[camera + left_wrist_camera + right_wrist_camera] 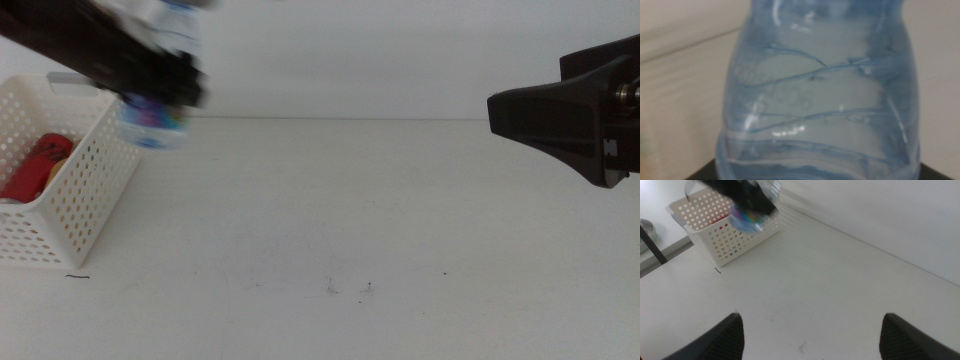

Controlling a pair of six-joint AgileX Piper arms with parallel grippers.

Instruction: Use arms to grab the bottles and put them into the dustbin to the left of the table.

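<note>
A clear water bottle [152, 125] with a blue label hangs in the air at the dustbin's right rim, blurred by motion. My left gripper [165, 92] is shut on the bottle and comes in from the upper left. In the left wrist view the bottle [815, 100] fills the picture. The dustbin [75, 195], a white perforated basket, stands at the table's left edge with a red soda can [32, 168] lying inside. My right gripper [812, 335] is open and holds nothing. It hovers over the table's right side [545, 115], far from the dustbin [715, 240].
The white tabletop [350, 220] stretches between the dustbin and the right arm, with a few tiny dark specks near the front. A pale wall rises behind the table's far edge.
</note>
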